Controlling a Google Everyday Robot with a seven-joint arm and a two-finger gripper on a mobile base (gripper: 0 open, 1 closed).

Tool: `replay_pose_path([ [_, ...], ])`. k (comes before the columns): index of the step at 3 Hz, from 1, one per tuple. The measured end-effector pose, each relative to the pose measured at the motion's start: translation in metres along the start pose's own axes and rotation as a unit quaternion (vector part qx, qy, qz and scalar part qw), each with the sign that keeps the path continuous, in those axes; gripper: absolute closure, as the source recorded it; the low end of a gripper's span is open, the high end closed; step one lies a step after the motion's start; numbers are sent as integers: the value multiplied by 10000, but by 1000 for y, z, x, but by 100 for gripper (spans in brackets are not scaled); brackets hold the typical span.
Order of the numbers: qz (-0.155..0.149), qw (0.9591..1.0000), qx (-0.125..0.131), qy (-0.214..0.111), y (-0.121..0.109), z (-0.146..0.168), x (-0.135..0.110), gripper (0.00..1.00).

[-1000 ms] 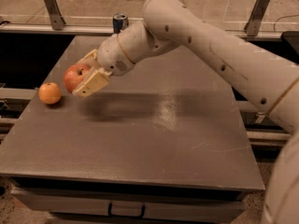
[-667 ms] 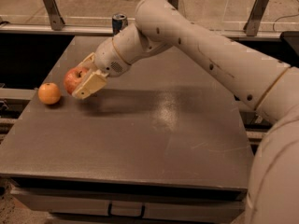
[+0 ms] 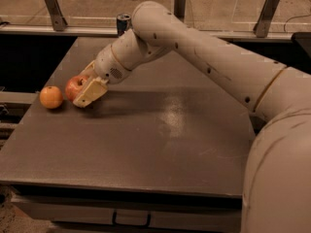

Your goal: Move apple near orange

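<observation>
The red apple sits low at the table's left side, between the opening fingers of my gripper. One cream finger lies across its near side, the other behind it. The small orange rests on the table just left of the apple, a small gap between them. The apple is at or just above the tabletop; I cannot tell if it touches.
A dark soda can stands at the table's far edge behind my arm. The grey table ends close to the left of the orange. Metal posts and a rail run along the back.
My gripper has lowered with the apple and shifted slightly left, so the apple is now down next to the orange. The orange has not moved.
</observation>
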State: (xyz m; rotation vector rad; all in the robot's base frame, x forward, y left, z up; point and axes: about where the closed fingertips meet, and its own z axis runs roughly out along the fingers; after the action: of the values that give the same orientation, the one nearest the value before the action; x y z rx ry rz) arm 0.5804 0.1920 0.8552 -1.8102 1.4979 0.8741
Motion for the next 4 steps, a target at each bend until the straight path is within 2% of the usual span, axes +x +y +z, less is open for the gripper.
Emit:
replay_pose_path([
  [1, 19, 9999, -151, -6, 3, 14, -3, 19],
  [2, 61, 9998, -186, -8, 5, 19, -1, 0],
  [3, 53, 10000, -32, 50, 6, 3, 1, 0],
  [4, -106, 9987, 443, 217, 13, -60, 3, 0],
])
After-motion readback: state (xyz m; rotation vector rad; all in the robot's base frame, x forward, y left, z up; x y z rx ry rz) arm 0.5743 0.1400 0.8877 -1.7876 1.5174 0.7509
